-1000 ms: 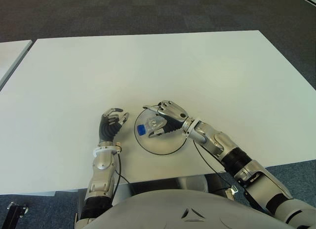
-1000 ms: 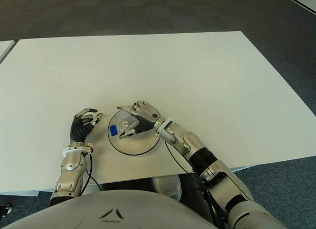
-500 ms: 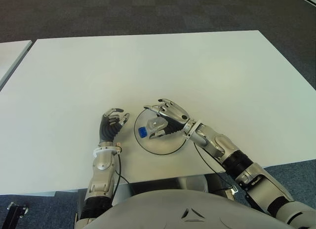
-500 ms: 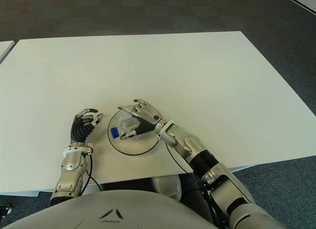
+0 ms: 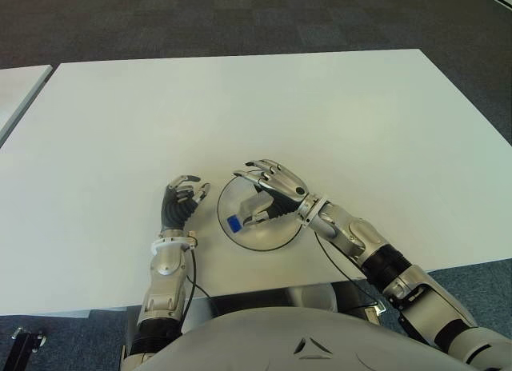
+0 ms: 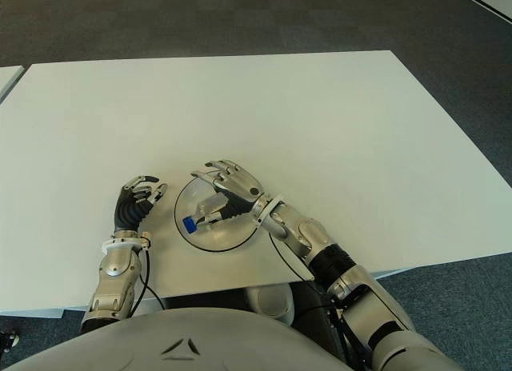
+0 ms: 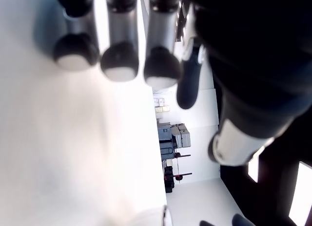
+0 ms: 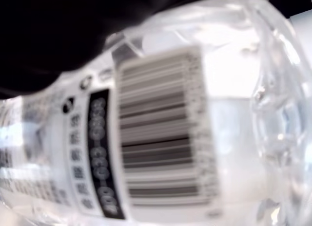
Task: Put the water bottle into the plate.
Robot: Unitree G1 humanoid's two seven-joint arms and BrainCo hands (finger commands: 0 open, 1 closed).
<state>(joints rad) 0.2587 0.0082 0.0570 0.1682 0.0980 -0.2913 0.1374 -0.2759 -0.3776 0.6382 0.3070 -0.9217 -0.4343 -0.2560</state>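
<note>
A clear water bottle (image 5: 250,209) with a blue cap (image 5: 234,224) lies on its side in the round plate (image 5: 266,238), cap toward the table's front edge. My right hand (image 5: 276,187) hovers over the bottle with its fingers spread and the thumb close beside the bottle's body. The right wrist view is filled by the bottle's barcode label (image 8: 161,138). My left hand (image 5: 180,201) shows just left of the plate, its fingers (image 7: 119,65) curled and holding nothing.
The white table (image 5: 240,107) stretches wide behind and to both sides of the plate. Its front edge runs beneath my forearms. A second table's corner (image 5: 16,83) shows at far left, with dark carpet beyond.
My right hand's fingers have spread away from the bottle. The bottle has dropped lower into the plate, its cap swinging toward the front. The left hand has not moved.
</note>
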